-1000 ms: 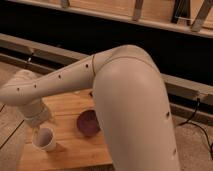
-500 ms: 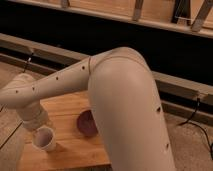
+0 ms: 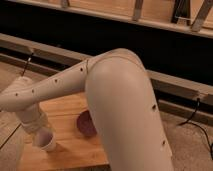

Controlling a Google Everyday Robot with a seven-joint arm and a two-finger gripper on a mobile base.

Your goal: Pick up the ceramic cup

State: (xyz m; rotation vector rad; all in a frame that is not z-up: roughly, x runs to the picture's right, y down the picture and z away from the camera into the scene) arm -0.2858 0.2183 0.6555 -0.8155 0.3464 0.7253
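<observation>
I'm looking at my arm [image 3: 122,105]: smooth cream-white rounded shells, small dark screw holes dotting the links. The gripper [image 3: 41,132] is sitting lower left, over the surface [image 3: 75,150].

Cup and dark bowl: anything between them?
Camera view shows only bare wooden board between ceramic cup and bowl; the gripper is at the cup's top.
</observation>
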